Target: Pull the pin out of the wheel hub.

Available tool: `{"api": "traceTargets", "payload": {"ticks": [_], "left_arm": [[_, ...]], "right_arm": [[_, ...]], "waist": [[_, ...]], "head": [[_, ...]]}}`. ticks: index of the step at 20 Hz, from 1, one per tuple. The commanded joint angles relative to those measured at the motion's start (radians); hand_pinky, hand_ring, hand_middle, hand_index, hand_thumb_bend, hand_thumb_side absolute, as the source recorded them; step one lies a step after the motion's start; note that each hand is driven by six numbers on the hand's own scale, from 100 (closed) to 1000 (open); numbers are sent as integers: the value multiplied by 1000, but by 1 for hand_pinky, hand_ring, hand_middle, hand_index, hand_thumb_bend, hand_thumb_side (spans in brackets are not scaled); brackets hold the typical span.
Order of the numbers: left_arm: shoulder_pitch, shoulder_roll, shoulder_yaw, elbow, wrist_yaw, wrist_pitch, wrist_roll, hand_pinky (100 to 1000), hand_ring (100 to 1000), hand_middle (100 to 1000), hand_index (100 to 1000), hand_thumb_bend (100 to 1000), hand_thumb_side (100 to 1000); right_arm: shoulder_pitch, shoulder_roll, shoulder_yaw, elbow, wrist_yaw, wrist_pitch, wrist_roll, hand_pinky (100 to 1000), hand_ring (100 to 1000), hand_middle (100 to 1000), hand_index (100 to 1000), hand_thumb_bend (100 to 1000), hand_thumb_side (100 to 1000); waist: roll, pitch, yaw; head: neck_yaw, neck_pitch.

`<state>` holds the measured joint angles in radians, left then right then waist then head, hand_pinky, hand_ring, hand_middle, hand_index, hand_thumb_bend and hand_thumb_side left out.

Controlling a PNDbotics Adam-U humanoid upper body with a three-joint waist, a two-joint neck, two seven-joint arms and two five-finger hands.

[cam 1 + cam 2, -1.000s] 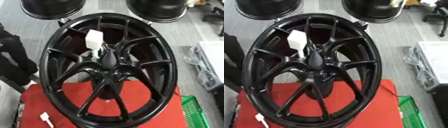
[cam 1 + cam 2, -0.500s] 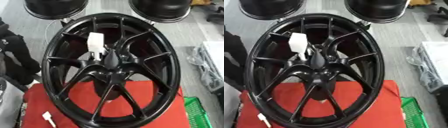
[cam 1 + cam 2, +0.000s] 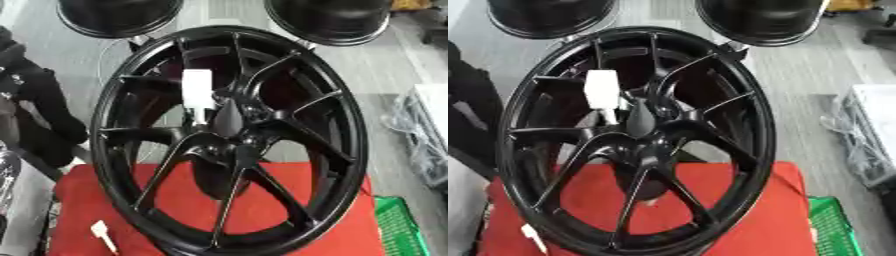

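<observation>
A large black spoked wheel (image 3: pixel 346 130) lies flat on a red mat (image 3: pixel 350 235), face up. A white pin (image 3: pixel 197 92) with a blocky head sticks out of the wheel just left of and above the pointed hub centre (image 3: pixel 229 132). A second small white pin (image 3: pixel 101 233) lies loose on the mat at the lower left. A black arm-like shape (image 3: pixel 39 107), seemingly my left arm, hangs at the left edge, apart from the wheel. No hand touches the pin. My right hand does not show.
Two more black round wheels (image 3: pixel 118 15) (image 3: pixel 337 17) stand behind on the grey floor. A green basket (image 3: pixel 404 225) sits at the lower right. A white box with cables (image 3: pixel 868 135) is at the right edge.
The whole picture has drifted a little, so the camera moved. The white pin stays in the hub and the black shape at the left keeps its place.
</observation>
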<state>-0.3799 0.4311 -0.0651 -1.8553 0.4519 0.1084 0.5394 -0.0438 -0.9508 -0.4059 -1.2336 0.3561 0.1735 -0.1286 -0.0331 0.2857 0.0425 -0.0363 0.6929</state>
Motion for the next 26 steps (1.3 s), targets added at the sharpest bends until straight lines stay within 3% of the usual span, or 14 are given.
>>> {"api": "traceTargets", "payload": {"ticks": [1,2,4,5,8,10,11,13,15,17,20,23,26], "left_arm": [[-10,25,9,-18,-1,0,2,579,784,761,711,290,667],[-10,26,9,-18,-1,0,2,579,784,761,710,289,668],[-9,27,9,-17,-2,0,2,579,783,760,710,289,667],[-9,27,9,-16,-2,0,2,579,782,760,710,290,667],[-10,26,9,-17,-2,-1,3,579,783,760,710,291,665],[-10,25,8,-17,-2,-1,3,579,783,759,710,292,665],[-9,26,8,-17,-2,0,2,578,783,759,710,292,665],[-9,25,6,-17,-1,1,1,578,783,760,710,292,665],[-10,24,5,-17,-1,2,0,578,783,760,710,292,665],[-12,22,3,-18,0,3,-2,578,784,760,710,292,665],[-17,16,0,-18,1,4,-4,579,785,761,710,294,662],[-19,12,-4,-18,0,6,-7,579,785,762,710,293,662],[-21,7,-9,-18,1,8,-12,578,786,762,710,293,660]], "right_arm": [[5,-17,-41,0,64,22,78,873,882,788,890,287,439],[5,-15,-50,-5,80,26,79,869,885,812,908,188,688],[-3,-15,-61,-12,101,45,51,864,880,825,919,100,791],[-9,-16,-62,-15,101,54,34,862,878,843,930,100,890],[-28,-19,-61,-29,65,65,-25,860,875,864,941,100,978],[-46,-23,-57,-52,24,63,-67,846,849,840,914,100,931],[-58,-24,-56,-68,-10,64,-97,833,819,806,875,100,851],[-90,-23,-48,-114,-126,51,-178,794,754,730,782,100,481],[-124,-22,-23,-156,-292,22,-258,778,721,691,740,100,350],[-163,-19,18,-199,-436,-15,-291,774,710,682,731,100,390],[-235,4,77,-273,-586,-62,-253,779,714,690,734,100,491],[-321,44,126,-328,-666,-86,-204,792,716,691,733,100,574],[-414,122,156,-358,-720,-88,-192,784,704,681,722,100,599]], "waist": [[-1,-15,-4],[-1,-15,-5],[-1,-16,-5],[-1,-17,-5],[-2,-17,-3],[-1,-18,-2],[-1,-18,-2],[0,-19,-1],[1,-20,3],[1,-21,8],[3,-23,18],[2,-27,24],[6,-32,29]], "head": [[5,1],[5,2],[2,2],[0,1],[-1,1],[-3,2],[-4,3],[-6,4],[-12,4],[-18,3],[-23,3],[-26,8],[-30,10]]}}
